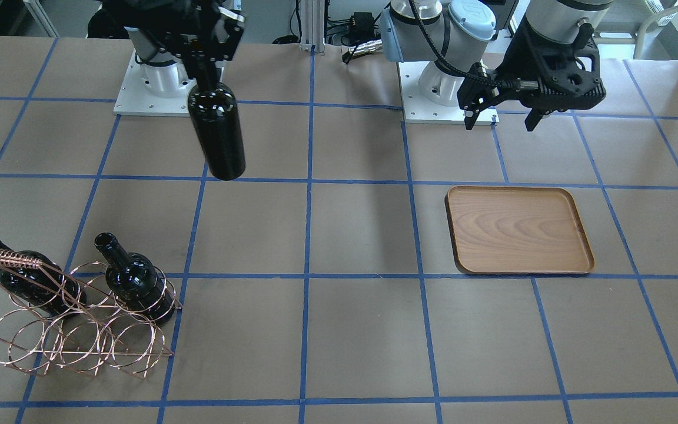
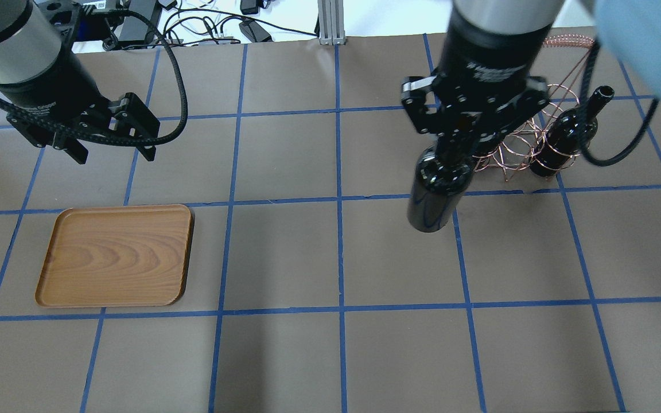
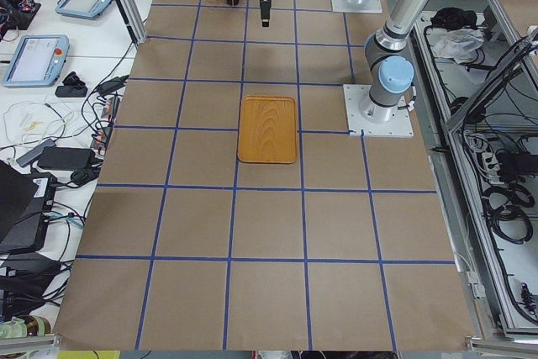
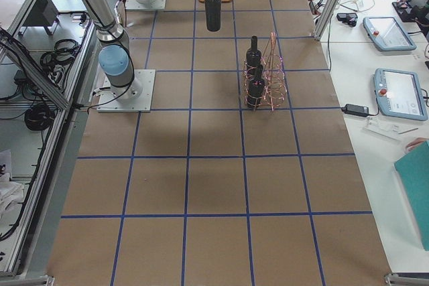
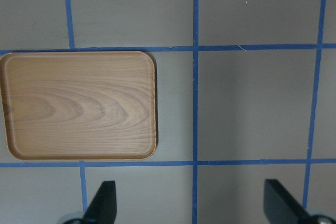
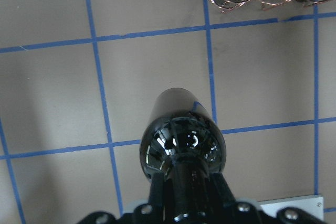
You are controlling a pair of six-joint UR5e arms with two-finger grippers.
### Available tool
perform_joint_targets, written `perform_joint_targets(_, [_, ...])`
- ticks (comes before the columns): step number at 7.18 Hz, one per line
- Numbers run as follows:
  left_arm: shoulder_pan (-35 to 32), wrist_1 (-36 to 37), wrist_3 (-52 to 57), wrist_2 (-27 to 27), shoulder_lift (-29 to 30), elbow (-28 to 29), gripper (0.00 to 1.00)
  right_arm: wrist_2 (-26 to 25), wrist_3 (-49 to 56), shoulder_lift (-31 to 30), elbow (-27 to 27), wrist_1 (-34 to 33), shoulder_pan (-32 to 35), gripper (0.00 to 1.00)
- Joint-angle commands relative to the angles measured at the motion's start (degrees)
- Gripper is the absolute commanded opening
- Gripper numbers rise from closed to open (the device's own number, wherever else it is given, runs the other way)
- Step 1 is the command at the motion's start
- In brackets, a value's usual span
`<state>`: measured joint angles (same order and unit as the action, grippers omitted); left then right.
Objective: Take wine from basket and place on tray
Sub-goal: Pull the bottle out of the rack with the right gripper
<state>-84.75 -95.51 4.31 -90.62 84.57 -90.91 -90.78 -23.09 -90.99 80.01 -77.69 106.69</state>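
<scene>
My right gripper is shut on the neck of a glossy black wine bottle, which hangs upright in the air above the table, clear of the basket; it also shows in the front view and the right wrist view. The copper wire basket stands at the table's far right and holds two more black bottles. The brown wooden tray lies flat and bare on my left side. My left gripper is open and empty, hovering behind the tray.
Brown paper with a blue tape grid covers the table. The arm bases' white plates sit at the robot side. Cables and a metal post lie beyond the far edge.
</scene>
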Motion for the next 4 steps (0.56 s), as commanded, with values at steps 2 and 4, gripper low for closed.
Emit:
perform_joint_targets(2, [6.8,-0.4,0.0,-0.1,-0.7,-0.2,1.00,0.8,-15.2,9.4,4.2,-13.9,11.4,0.05])
perform_joint_targets(4, [8.8,-0.5,0.0,-0.1,0.0,-0.4,1.00,3.0,-18.3,12.0,4.3,-15.4,13.6,0.05])
